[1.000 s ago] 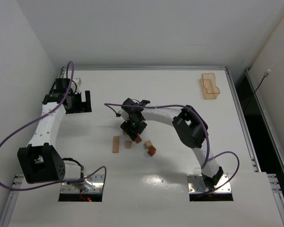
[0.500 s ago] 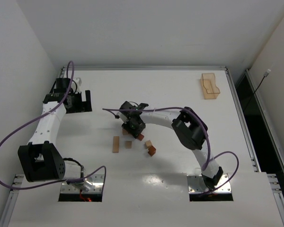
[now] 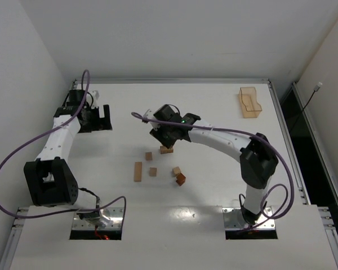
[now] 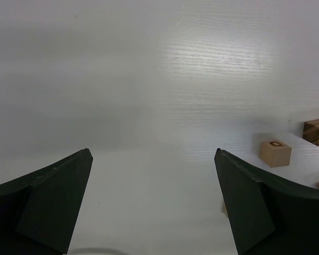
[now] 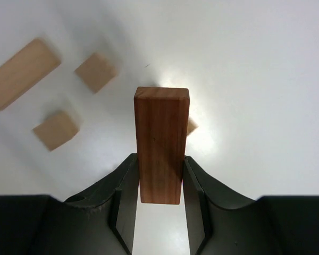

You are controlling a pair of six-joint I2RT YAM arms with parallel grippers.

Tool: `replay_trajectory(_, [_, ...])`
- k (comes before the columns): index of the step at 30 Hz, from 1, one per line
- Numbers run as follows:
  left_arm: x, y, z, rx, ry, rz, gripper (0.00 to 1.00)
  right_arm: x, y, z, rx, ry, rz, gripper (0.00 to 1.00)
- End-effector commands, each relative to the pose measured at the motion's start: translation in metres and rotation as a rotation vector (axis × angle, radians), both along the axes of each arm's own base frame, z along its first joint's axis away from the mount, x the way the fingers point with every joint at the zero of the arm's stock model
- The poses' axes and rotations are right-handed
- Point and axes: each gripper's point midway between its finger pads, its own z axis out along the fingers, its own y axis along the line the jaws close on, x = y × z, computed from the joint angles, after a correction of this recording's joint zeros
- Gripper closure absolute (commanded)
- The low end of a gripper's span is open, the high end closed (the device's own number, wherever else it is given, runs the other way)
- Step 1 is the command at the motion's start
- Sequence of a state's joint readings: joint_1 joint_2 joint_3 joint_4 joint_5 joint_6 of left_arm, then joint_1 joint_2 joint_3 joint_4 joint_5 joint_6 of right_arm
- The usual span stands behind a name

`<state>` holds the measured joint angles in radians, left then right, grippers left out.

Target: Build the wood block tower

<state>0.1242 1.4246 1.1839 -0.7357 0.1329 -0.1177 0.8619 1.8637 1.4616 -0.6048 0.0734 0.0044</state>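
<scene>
The right jaws clamp a wood block (image 3: 167, 149) (loose wood blocks (image 3: 152, 171) nearby).

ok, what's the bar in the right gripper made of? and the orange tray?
The bar: reddish-brown wood, matte, lengthwise grain lines showing. The tray: probably translucent orange plastic, the white table showing through; small in view.

Top view looked down from high behind the near edge, whole table (image 3: 214, 101) in frame; left wrist view looked steeply down at the tabletop; right wrist view looked steeply down past its held bar (image 5: 160, 143); all three shared the loose blocks (image 3: 152, 171).
</scene>
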Motion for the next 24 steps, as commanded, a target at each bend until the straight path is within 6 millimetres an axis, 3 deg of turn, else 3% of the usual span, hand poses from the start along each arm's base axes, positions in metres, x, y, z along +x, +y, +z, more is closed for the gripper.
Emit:
replay_trajectory(1, [0.025,0.003,0.024,-0.015,-0.084,0.013,0.01,0.048,-0.011,0.019,0.022,-0.162,-0.024,1.00])
replay_trajectory(3, [0.026,0.004,0.025,-0.016,-0.076,0.013,0.01,0.064,-0.024,0.007,-0.018,-0.202,0.013,1.00])
replay_trajectory(7, [0.028,0.003,0.025,-0.021,-0.076,0.020,0.01,0.091,-0.027,-0.014,-0.068,-0.228,0.103,1.00])
replay_trajectory(9, [0.028,0.003,0.025,-0.021,-0.076,0.020,0.01,0.104,-0.023,-0.026,-0.082,-0.216,0.121,1.00])
replay_trajectory(10, [0.028,0.003,0.025,-0.021,-0.076,0.020,0.01,0.116,-0.022,-0.021,-0.076,-0.235,0.115,1.00])
replay_trajectory(14, [0.025,0.005,0.027,-0.007,-0.085,0.018,0.01,0.127,-0.015,-0.040,-0.093,-0.204,0.140,1.00])
replay_trajectory(19, [0.019,0.006,0.022,0.004,-0.072,0.016,0.01,0.114,-0.002,-0.055,-0.070,-0.112,0.174,1.00])
replay_trajectory(20, [0.018,0.006,0.026,0.011,-0.083,0.009,0.01,0.107,0.000,-0.053,-0.069,-0.105,0.177,1.00])
replay_trajectory(24, [0.016,0.009,0.025,0.011,-0.083,0.018,0.01,0.069,-0.006,-0.073,-0.069,0.014,0.169,1.00])
